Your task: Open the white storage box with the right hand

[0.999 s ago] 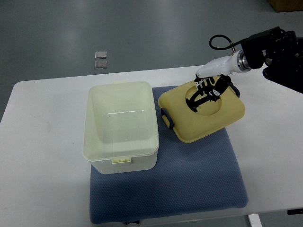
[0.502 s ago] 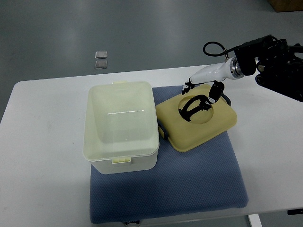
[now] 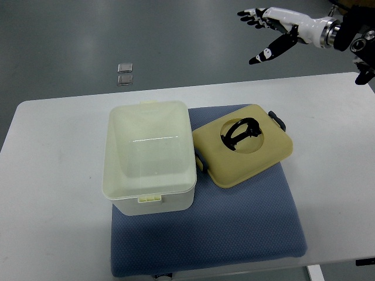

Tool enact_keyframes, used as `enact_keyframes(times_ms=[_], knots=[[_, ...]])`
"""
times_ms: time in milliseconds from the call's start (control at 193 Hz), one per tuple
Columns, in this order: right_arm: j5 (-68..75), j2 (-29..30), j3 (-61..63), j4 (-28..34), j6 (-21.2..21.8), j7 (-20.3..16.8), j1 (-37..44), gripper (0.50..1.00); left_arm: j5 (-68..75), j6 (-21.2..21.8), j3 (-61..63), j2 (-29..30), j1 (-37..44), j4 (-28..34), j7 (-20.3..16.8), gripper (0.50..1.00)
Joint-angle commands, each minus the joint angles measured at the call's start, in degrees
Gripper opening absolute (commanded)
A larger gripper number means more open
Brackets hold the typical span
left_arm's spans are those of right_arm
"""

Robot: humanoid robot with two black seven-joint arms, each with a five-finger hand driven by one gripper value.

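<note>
- A dimpled blue mat covers the near part of the white table.
- The white storage box, glossy plastic with rounded corners, sits open on the mat's left edge.
- Beside it lies its yellow lid, black handle in a round recess.
- My right hand hangs above the far edge, fingers spread, empty.

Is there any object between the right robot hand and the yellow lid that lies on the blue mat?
Nothing visible. The right robot hand hangs open beyond the table's far edge, and only bare table lies between it and the yellow lid, beside the white storage box.
</note>
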Motion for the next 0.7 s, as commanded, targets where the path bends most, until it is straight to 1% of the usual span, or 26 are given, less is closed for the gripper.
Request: enact_keyframes(times_ms=[0, 5, 10, 16, 21, 36, 41, 83, 93, 129, 161, 285, 352, 461, 590, 694], knots=[[38.73, 2.78, 10.11, -0.53, -0.49, -6.42, -7.05, 0.952, 0.00, 0.00, -0.01, 0.00, 0.01, -0.42, 0.00, 1.000], [38.76, 2.79, 10.12, -0.53, -0.49, -6.42, -7.06, 0.952, 0.00, 0.00, -0.01, 0.00, 0.01, -0.42, 0.00, 1.000], [42.68, 3.22, 10.73, -0.53, -0.49, -7.03, -7.49, 0.952, 0.00, 0.00, -0.01, 0.00, 0.01, -0.42, 0.00, 1.000], [42.72, 3.22, 10.74, -0.53, -0.49, -7.04, -7.50, 0.952, 0.00, 0.00, -0.01, 0.00, 0.01, -0.42, 0.00, 1.000], [46.55, 3.66, 11.08, -0.53, -0.58, -7.65, -8.02, 0.952, 0.09, 0.00, -0.01, 0.00, 0.01, -0.50, 0.00, 1.000], [49.75, 4.02, 11.61, -0.53, -0.67, -8.27, -8.46, 0.954, 0.09, 0.00, -0.01, 0.00, 0.01, -0.50, 0.00, 1.000], [53.06, 4.45, 12.05, -0.53, -0.84, -8.70, -8.81, 0.954, 0.09, 0.00, -0.01, 0.00, 0.01, -0.50, 0.00, 1.000], [64.49, 5.68, 12.14, -0.53, -1.37, -9.85, -9.87, 0.954, 0.09, 0.00, 0.08, 0.00, 0.01, -0.50, 0.00, 1.000], [64.52, 5.69, 12.14, -0.53, -1.37, -9.85, -9.87, 0.954, 0.09, 0.00, 0.08, 0.00, 0.01, -0.50, 0.00, 1.000], [71.45, 6.04, 11.88, -0.53, -1.02, -10.12, -10.48, 0.954, 0.09, 0.00, 0.08, 0.00, 0.01, -0.50, 0.00, 1.000], [73.65, 6.21, 12.05, -0.53, -0.40, -10.12, -10.75, 0.954, 0.00, 0.00, 0.08, 0.00, 0.01, -0.42, 0.00, 1.000], [75.59, 8.94, 13.02, -0.45, 2.67, -9.76, -13.12, 0.954, 0.00, 0.00, -0.01, 0.00, 0.01, -0.06, 0.00, 1.000], [75.50, 10.78, 13.55, -0.36, 3.90, -8.80, -13.65, 0.954, 0.00, 0.00, -0.01, 0.00, 0.01, -0.24, 0.00, 1.000], [75.59, 12.98, 16.18, -0.36, 3.99, -7.39, -15.58, 0.954, 0.09, 0.00, -0.01, 0.00, 0.01, -0.50, 0.00, 1.000], [75.42, 14.91, 19.96, -0.44, 4.08, -4.58, -18.39, 0.954, 0.09, 0.00, -0.01, 0.00, 0.01, -0.50, 0.00, 1.000], [74.98, 15.00, 20.14, -0.45, 4.08, -4.23, -19.36, 0.954, 0.09, 0.00, -0.01, 0.00, 0.01, -0.42, 0.00, 1.000]])
